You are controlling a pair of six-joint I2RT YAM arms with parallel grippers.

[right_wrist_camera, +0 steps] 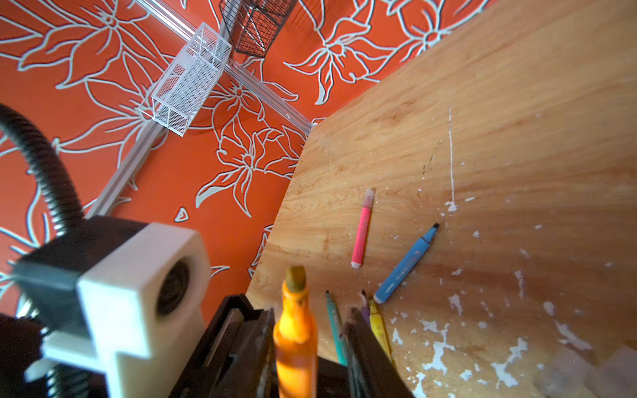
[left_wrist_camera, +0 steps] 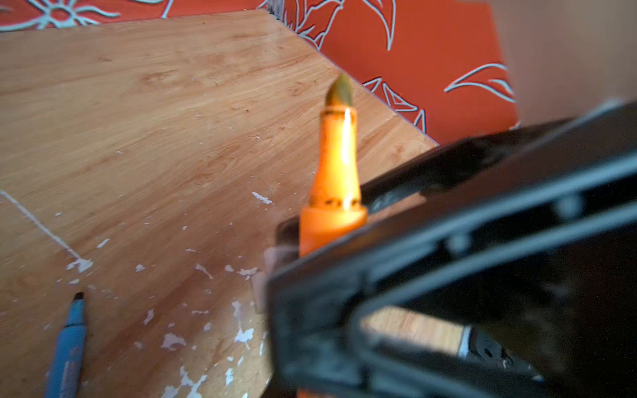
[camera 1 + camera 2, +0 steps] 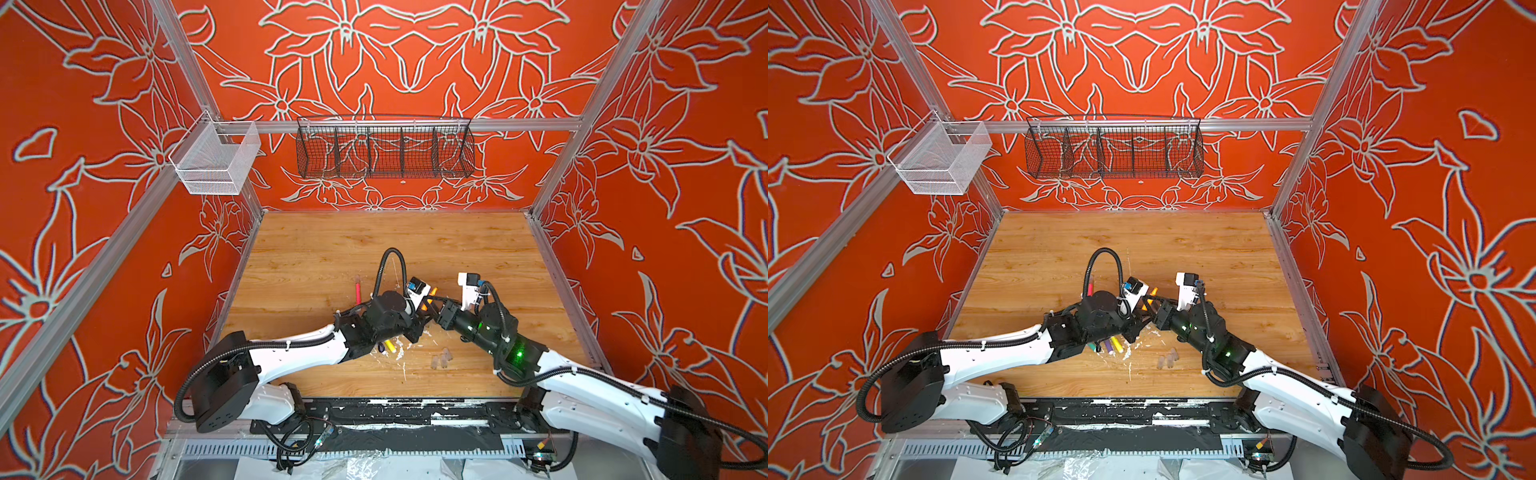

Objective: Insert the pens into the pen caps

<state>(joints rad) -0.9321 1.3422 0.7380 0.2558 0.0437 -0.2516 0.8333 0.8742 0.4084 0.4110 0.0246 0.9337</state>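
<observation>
Six slim marker pens are in sight, one in the air and five lying on the pale wooden table (image 3: 374, 249). The left gripper (image 3: 422, 313) is clamped tight on the barrel of the orange marker pen (image 2: 336, 165), holding it above the middle of the table with its bare olive-brown tip pointing up and away. The right gripper (image 1: 310, 313) meets it from the opposite side; its two black jaws stand partly apart around the same barrel, with a gap showing on one side, so they are not pressed onto it.

The pink-red marker pen (image 1: 362, 229) lies alone beyond the left arm, and a pale translucent cap seems to cover one end; the blue marker pen (image 1: 406, 263) lies near it, dark tip bare. The green marker pen (image 1: 333, 324), purple marker pen (image 1: 364, 305) and yellow marker pen (image 1: 378, 324) lie close together side by side, just beside the left wrist in both top views.

The loose translucent plastic caps (image 3: 441, 358) sit in one tight cluster nearer the front edge, between the arms; there are at least three, but the exact count is unclear. White paint-like flecks (image 1: 437, 348) speckle the wood nearby.
</observation>
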